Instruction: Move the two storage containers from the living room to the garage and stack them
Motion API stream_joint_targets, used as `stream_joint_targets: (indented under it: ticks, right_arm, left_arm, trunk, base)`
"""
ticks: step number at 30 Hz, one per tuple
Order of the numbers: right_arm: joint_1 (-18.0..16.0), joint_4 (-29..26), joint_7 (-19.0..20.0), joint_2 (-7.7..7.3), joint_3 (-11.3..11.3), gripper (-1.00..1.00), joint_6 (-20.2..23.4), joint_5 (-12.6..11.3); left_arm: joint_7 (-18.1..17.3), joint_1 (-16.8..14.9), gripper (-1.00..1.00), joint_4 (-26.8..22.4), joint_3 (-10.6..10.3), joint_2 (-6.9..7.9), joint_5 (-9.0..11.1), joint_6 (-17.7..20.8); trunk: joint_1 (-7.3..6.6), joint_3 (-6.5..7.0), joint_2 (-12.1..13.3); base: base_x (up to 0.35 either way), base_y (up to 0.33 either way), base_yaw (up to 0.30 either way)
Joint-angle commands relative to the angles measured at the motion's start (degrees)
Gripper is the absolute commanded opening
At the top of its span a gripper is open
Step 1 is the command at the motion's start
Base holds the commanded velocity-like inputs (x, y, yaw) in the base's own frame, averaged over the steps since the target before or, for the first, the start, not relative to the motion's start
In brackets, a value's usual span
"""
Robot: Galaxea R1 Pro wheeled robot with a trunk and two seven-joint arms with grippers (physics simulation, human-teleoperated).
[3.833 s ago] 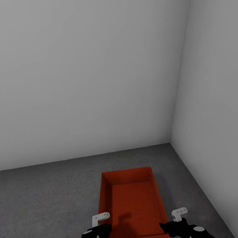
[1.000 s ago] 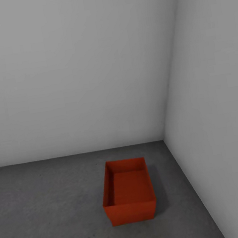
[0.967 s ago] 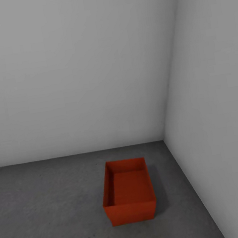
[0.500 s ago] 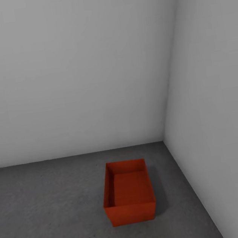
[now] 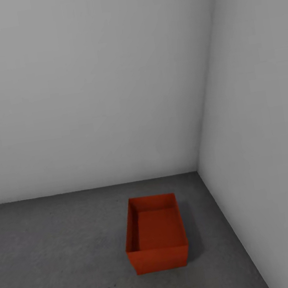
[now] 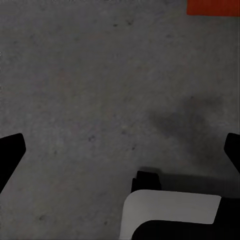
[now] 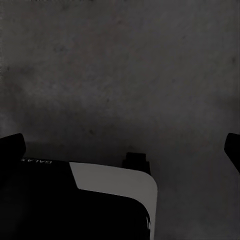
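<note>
One storage container sits on the floor near the corner. My left gripper and right gripper both spread wide, holding nothing

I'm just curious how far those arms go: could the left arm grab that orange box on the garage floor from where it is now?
Probably not without moving closer. The storage container sits alone on the concrete floor, nothing blocking it, but the open left gripper hangs over bare floor with only the box's corner at the far edge.
</note>
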Motion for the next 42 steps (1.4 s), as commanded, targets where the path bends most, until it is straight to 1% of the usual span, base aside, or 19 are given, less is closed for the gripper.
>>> stream_joint_targets:
  ticks: [1, 9, 14, 15, 20, 22, 23, 25, 27, 31, 42]
  right_arm:
    - [-0.1, 0.3, 0.3, 0.00, 0.5, 1.00, -0.4, -0.6]
    - [-0.1, 0.3, 0.3, 0.00, 0.5, 1.00, -0.4, -0.6]
    - [-0.1, 0.3, 0.3, 0.00, 0.5, 1.00, -0.4, -0.6]
    - [-0.1, 0.3, 0.3, 0.00, 0.5, 1.00, -0.4, -0.6]
    - [-0.1, 0.3, 0.3, 0.00, 0.5, 1.00, -0.4, -0.6]
    - [-0.1, 0.3, 0.3, 0.00, 0.5, 1.00, -0.4, -0.6]
    - [-0.1, 0.3, 0.3, 0.00, 0.5, 1.00, -0.4, -0.6]
    - [-0.1, 0.3, 0.3, 0.00, 0.5, 1.00, -0.4, -0.6]
    - [-0.1, 0.3, 0.3, 0.00, 0.4, 1.00, -0.4, -0.6]
    - [-0.1, 0.3, 0.3, 0.00, 0.5, 1.00, -0.4, -0.6]
    - [-0.1, 0.3, 0.3, 0.00, 0.5, 1.00, -0.4, -0.6]
  left_arm:
    - [0.1, -0.1, 1.00, 0.3, 0.5, 0.02, -0.6, -0.4]
    - [0.0, -0.1, 1.00, 0.3, 0.5, 0.00, -0.6, -0.2]
    - [0.0, -0.1, 1.00, 0.3, 0.4, -0.33, -0.6, -0.1]
    - [0.0, -0.1, 1.00, 0.3, 0.4, -0.53, -0.6, -0.1]
    - [0.1, -0.1, 1.00, 0.3, 0.5, -2.76, -0.6, -0.1]
    - [0.0, 0.0, 1.00, 0.3, 0.4, -4.13, -0.6, -0.1]
    - [0.0, 0.0, 1.00, 0.3, 0.4, -4.48, -0.6, -0.1]
    - [0.0, 0.0, 1.00, 0.3, 0.4, -5.81, -0.6, -0.1]
    - [0.0, 0.0, 1.00, 0.3, 0.4, -6.78, -0.6, -0.1]
    - [0.1, 0.0, 1.00, 0.3, 0.5, -7.41, -0.6, -0.1]
    - [0.1, 0.0, 1.00, 0.3, 0.5, -7.56, -0.6, -0.1]
  trunk:
    - [-0.22, 0.13, 0.4]
    - [-0.22, 0.13, 0.4]
    - [-0.22, 0.13, 0.4]
    - [-0.22, 0.13, 0.4]
    - [-0.22, 0.13, 0.4]
    - [-0.22, 0.13, 0.4]
    - [-0.22, 0.13, 0.4]
    - [-0.22, 0.13, 0.4]
    - [-0.22, 0.13, 0.4]
    - [-0.22, 0.13, 0.4]
    - [-0.22, 0.13, 0.4]
  base:
    - [0.000, 0.000, 0.000]
    - [0.000, 0.000, 0.000]
    - [0.000, 0.000, 0.000]
    - [0.000, 0.000, 0.000]
    - [0.000, 0.000, 0.000]
    - [0.000, 0.000, 0.000]
    - [0.000, 0.000, 0.000]
    - [0.000, 0.000, 0.000]
    - [0.000, 0.000, 0.000]
    - [0.000, 0.000, 0.000]
    - [0.000, 0.000, 0.000]
